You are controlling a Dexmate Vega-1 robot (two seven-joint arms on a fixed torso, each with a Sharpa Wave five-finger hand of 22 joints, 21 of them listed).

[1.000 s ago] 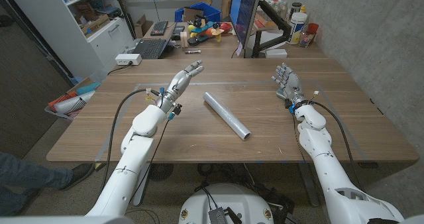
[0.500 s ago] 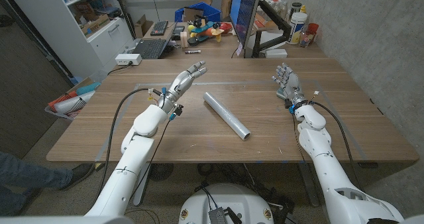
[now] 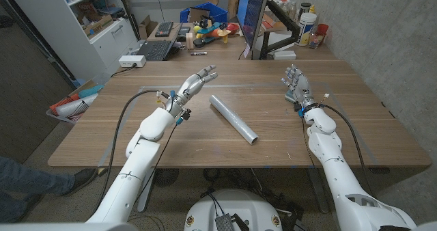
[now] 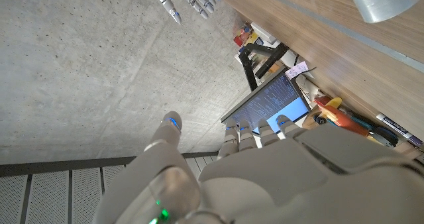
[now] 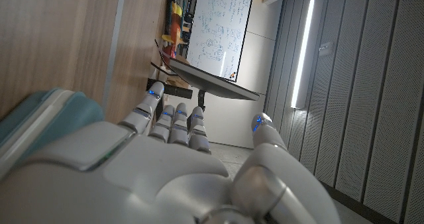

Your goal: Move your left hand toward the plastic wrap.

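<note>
Your left hand (image 3: 193, 84) is raised over the table (image 3: 136, 128), left of the middle, with its fingers (image 3: 207, 74) stretched out and a little apart, and it holds nothing. The fingers point to the far right. The wrap (image 3: 233, 118) lies on the table near the middle as a thin roll, and its long axis runs diagonally, from the far-left end, which is the end closest to your left hand, to the near-right end, where you see the open tube. So from the fingertips the wrap lies to the right and a little nearer to you, and also lower, I think, because the hand seems to be above the wood and not on it. The far-left end of the roll is near the fingers but clearly apart from them. In the left wrist view the hand (image 4: 278, 177) shows from behind, and one end of the wrap (image 4: 384, 0) appears beyond the fingers. Your right hand (image 3: 296, 85) stands at the right side of the table, palm upright, fingers extended and close together, empty, and well apart from the roll. The left hand is the nearer one, so the move probably needs only a short travel to the right and down toward the far-left end.
</note>
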